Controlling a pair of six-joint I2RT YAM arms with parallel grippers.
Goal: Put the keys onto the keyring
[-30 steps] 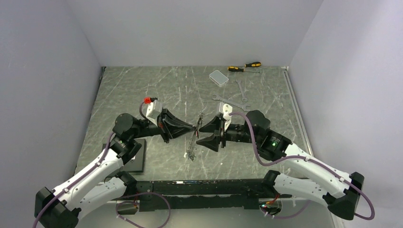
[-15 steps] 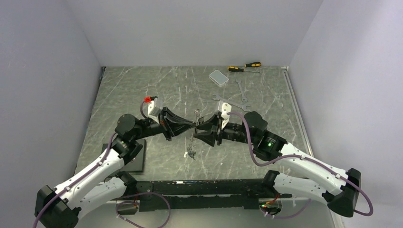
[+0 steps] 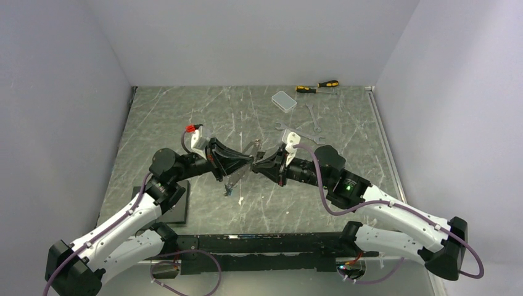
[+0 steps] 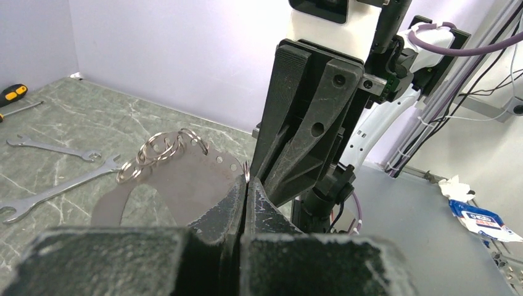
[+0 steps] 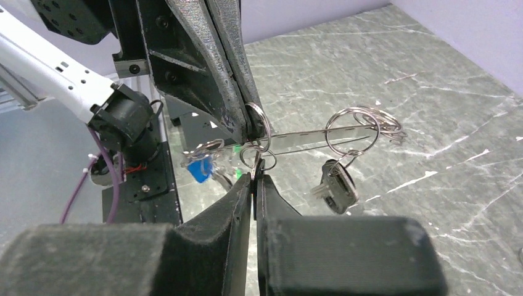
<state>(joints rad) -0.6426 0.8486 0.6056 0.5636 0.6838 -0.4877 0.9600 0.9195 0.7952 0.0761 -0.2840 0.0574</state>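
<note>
- Right gripper (image 5: 255, 172) has narrowed, now pinching a small ring (image 5: 250, 154) on the keyring (image 4: 185, 179).
- Left gripper (image 4: 247, 184) clamps the keyring's edge.
- Blue key (image 5: 198, 168) beyond keyring, blurred.

Left gripper (image 4: 247, 191) and right gripper (image 5: 255, 179) meet tip to tip over the bench (image 3: 166, 117), keyring (image 4: 185, 179) and keys (image 5: 336, 182) hanging there, passing from left to right. Wrenches (image 3: 296, 131), box (image 3: 284, 100) and screwdrivers (image 3: 317, 87) crowd the far-right corner.

Silver keyring (image 4: 185, 185) aloft, edge-on; keys (image 5: 333, 185) dangling below
</note>
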